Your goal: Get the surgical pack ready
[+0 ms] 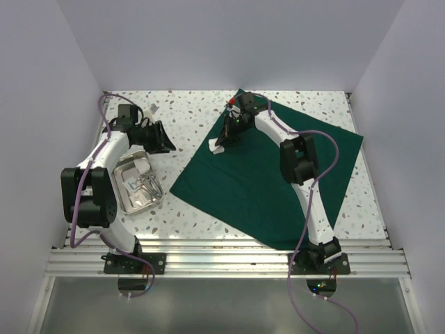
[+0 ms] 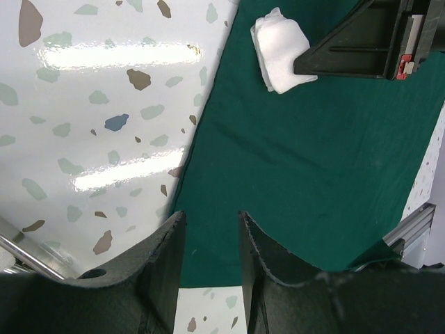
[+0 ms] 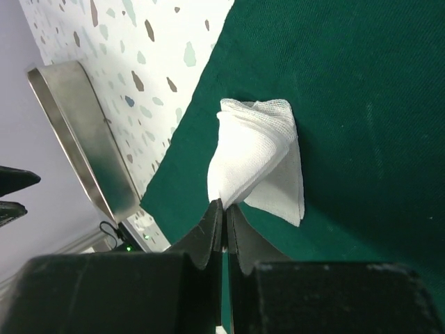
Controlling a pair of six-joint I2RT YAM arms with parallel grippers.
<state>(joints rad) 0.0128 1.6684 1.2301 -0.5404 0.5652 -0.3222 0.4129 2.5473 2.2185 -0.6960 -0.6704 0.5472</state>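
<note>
A large dark green cloth sheet (image 1: 271,174) lies flat and unfolded on the speckled white terrazzo tabletop (image 1: 188,115), set as a diamond toward 3 o'clock of the table's middle. A folded white gauze square (image 3: 254,156) sits on the cloth close to its 10 o'clock edge. The right gripper (image 3: 224,209) reaches down there with its fingers pressed together, pinching one raised fold of the gauze, while the rest of the gauze rests on the cloth.

At 8 o'clock of the table, off the cloth, stands a small shiny steel tray (image 1: 125,198) with silver scissor-handled instruments (image 1: 147,185) lying inside. The left gripper (image 1: 165,139) hangs at about 12 o'clock of the tray, pointing toward the cloth. In the left wrist view its fingers (image 2: 167,257) stand apart with nothing between them. They are above the bare tabletop beside the cloth, and the gauze and the right gripper appear at 1 o'clock.
</note>
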